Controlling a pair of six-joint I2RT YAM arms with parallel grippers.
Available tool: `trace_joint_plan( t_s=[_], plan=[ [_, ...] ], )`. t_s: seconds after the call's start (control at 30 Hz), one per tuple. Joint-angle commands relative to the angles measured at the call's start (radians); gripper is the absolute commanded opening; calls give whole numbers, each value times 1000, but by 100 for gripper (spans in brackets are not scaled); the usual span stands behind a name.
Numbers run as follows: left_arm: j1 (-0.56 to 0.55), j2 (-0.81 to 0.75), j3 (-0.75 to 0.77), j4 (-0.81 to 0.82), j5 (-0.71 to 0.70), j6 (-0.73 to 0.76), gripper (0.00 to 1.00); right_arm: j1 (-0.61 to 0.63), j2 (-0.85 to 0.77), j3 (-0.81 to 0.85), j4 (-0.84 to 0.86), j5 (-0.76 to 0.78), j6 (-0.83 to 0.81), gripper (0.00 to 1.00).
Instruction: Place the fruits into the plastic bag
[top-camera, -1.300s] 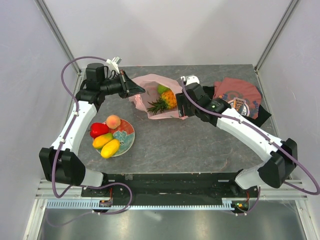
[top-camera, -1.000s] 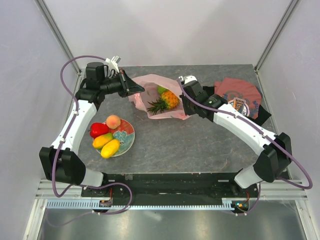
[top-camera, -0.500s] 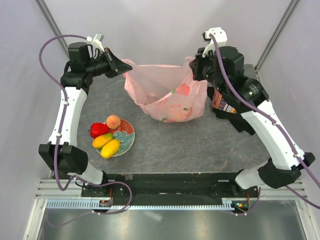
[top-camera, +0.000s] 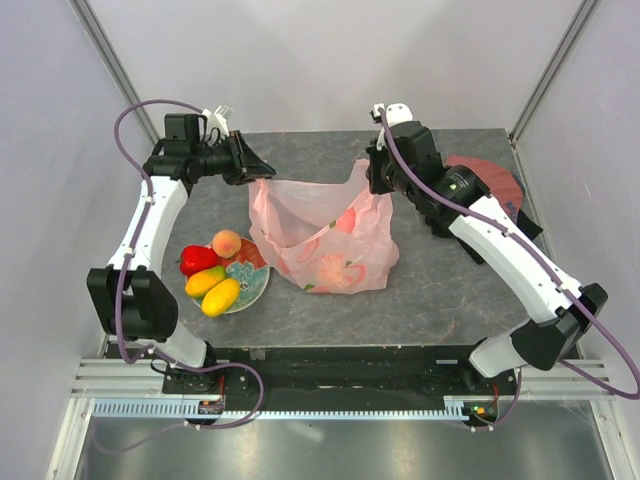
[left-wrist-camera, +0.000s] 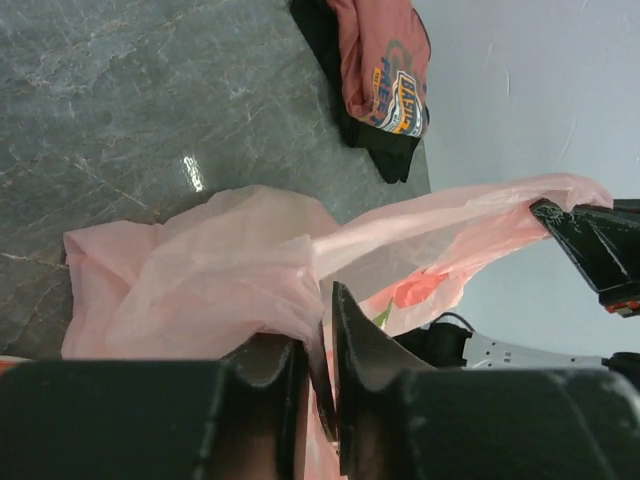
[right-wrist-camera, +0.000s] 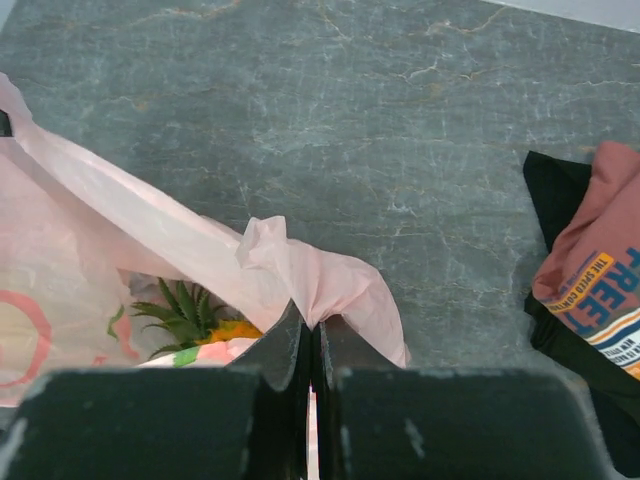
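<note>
**Bag held up over the table, four fruits outstanding.** The thin, translucent pale-pink plastic bag (top-camera: 325, 235) is shown held up over the grey stone-patterned table (top-camera: 440, 290), at mid-table. Half a second earlier it was held stretched and raised higher between the arms. An orange toy pineapple with green leaves (right-wrist-camera: 185, 312) is seen inside through the mouth, so one fruit at least is judged to be bagged.

The right gripper (top-camera: 372, 183) is fully closed, with a fold of the bag's rim pinched in it. The jaws of the left gripper (top-camera: 266, 172) stand narrowly apart with film between them; whether that rim is still gripped cannot be told. If it is being let go, the mouth is likely to sag shut.

A peach (top-camera: 227, 243), a red pepper-like piece (top-camera: 197, 259) and two yellow mangoes (top-camera: 213, 288) remain on the red floral plate (top-camera: 254, 284), just left of the bag, whose lower edge appears to meet the plate's rim. A folded dark-red printed T-shirt (top-camera: 485, 172) lies well apart at the far right, partly behind the right arm.
</note>
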Motion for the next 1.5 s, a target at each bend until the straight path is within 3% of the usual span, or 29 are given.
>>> trace_joint_plan(
  t_s=[0.0, 0.1, 0.13, 0.23, 0.37, 0.57, 0.73, 0.8, 1.0, 1.07, 1.2, 1.33, 1.47],
  plan=[
    [-7, -111, 8, 19, -5, 100, 49, -2, -69, -5, 64, 3, 45, 0],
    [-7, -172, -2, 16, -74, 130, 75, -4, -76, -16, 66, 55, 71, 0],
    [-7, -194, -8, 17, -96, 139, 78, -4, -79, -18, 67, 66, 77, 0],
    [-5, -289, -49, 17, -218, 193, 85, -4, -91, -27, 66, 90, 91, 0],
    [-4, -444, -135, 19, -514, 233, 92, -2, -111, -36, 66, 109, 88, 0],
    [25, -626, -242, 11, -881, 163, 98, -5, -148, -56, 64, 118, 96, 0],
    [129, -594, -279, -70, -895, 81, 98, -7, -165, -68, 60, 117, 97, 0],
    [218, -568, -314, -67, -843, 75, 98, -7, -171, -68, 58, 115, 103, 0],
    [225, -441, -367, -59, -768, 147, 90, -5, -181, -85, 58, 91, 134, 0],
    [185, -398, -388, -55, -729, 144, 87, -5, -188, -94, 58, 78, 148, 0],
    [4, -295, -378, -41, -837, 162, 86, -7, -194, -96, 41, 67, 160, 0],
    [-13, -182, -376, -21, -785, 126, 86, -5, -209, -98, 26, 69, 165, 0],
    [-15, -146, -370, -26, -870, 126, 86, -7, -217, -101, 20, 66, 163, 0]
  ],
)
